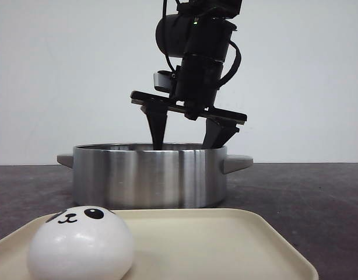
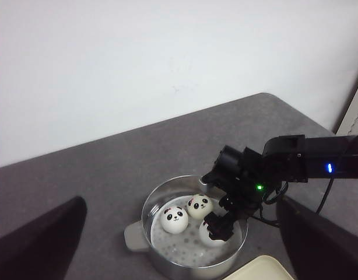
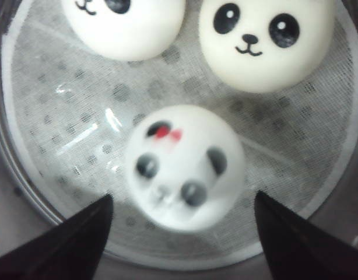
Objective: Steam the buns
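Note:
Three panda buns lie in the steel pot [image 1: 150, 175] on a dotted white liner, seen in the left wrist view: two side by side [image 2: 175, 219] [image 2: 199, 205] and a third [image 2: 209, 238] half hidden under my right gripper [image 2: 217, 224]. In the right wrist view that third bun [image 3: 185, 166] is blurred and lies free between the wide-open fingers of my right gripper [image 3: 182, 198], whose tips reach inside the pot [image 1: 185, 140]. A fourth bun [image 1: 80, 242] sits on the cream tray [image 1: 225, 245]. My left gripper [image 2: 179, 259] is open and empty, high above the table.
The pot has two side handles [image 1: 237, 162]. The tray stands in front of the pot, and its corner shows in the left wrist view [image 2: 266, 271]. The dark table's far edge [image 2: 167, 119] meets a white wall. The right arm [image 2: 301, 160] reaches over the pot.

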### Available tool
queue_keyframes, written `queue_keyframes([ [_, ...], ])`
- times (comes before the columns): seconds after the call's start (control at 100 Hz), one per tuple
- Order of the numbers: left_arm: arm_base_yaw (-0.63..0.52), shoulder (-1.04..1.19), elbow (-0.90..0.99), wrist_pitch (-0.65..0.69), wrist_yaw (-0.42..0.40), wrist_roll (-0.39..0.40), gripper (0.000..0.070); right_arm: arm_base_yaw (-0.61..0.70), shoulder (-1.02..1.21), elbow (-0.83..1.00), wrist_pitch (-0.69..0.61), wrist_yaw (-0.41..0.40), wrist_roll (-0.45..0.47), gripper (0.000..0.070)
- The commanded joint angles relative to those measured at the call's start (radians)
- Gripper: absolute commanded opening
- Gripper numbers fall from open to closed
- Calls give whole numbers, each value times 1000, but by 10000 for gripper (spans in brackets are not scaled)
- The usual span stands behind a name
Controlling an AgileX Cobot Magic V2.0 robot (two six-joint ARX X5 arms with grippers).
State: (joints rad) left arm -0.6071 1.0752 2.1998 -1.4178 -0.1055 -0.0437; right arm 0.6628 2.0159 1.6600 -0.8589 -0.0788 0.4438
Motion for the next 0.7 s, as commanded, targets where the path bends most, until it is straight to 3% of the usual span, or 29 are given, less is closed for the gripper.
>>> queue_keyframes([
  [0.0,-9,11,16,-21,1,6,632,8,16,18,-3,8,20,514],
  [0.15,-8,11,-8,-26,1,0,632,8,16,64,-19,8,14,513],
  [0.27,-8,10,-52,-27,2,-33,633,8,-11,148,-45,9,-51,493],
  [0.32,-9,10,-84,-27,18,-59,633,11,-44,183,-48,8,-88,388],
  [0.43,-9,3,-187,-27,98,-121,633,31,-158,229,-49,23,-177,36],
  [0.45,-9,2,-211,-27,111,-131,633,36,-187,230,-51,35,-193,0],
  [0.51,-9,-3,-289,-27,146,-161,633,53,-277,230,-64,102,-227,0],
  [0.69,-18,-26,-585,16,189,-214,633,127,-553,230,-130,406,-288,0],
])
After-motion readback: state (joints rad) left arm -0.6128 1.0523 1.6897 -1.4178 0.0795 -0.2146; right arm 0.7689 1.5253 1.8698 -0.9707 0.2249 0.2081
